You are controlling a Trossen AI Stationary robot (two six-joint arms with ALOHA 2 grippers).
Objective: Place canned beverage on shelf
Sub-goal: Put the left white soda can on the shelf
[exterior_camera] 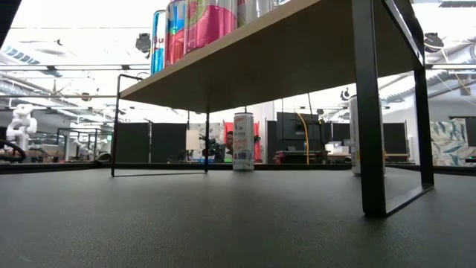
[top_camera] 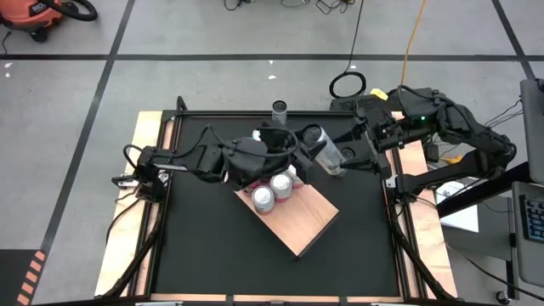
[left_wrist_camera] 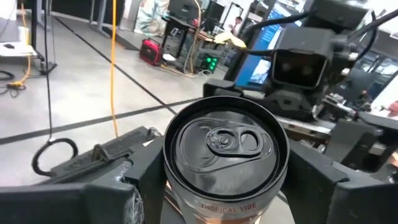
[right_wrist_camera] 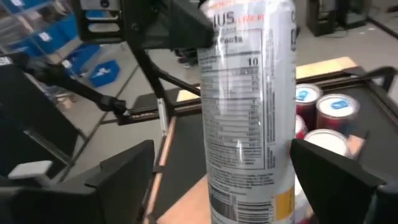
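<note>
Shelf (top_camera: 297,217) sits diagonal mid-table w/ cans (top_camera: 272,191) bunched at its back-left corner; rest of the board is bare. White can (left_wrist_camera: 225,155) is pinched from above by left gripper (left_wrist_camera: 224,186), above the shelf's back corner; label reads "TROPICAL VIBE". Right gripper (right_wrist_camera: 249,165) straddles that can, fingers (right_wrist_camera: 121,168) spread clear. One more can (top_camera: 280,109) stands at the table's far edge.

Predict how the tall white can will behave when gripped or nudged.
The tall white can, narrow for its height, probably tips easily. Its glossy wall may slip in a loose grip. Its sealed-looking top suggests it is full, fairly heavy.
</note>
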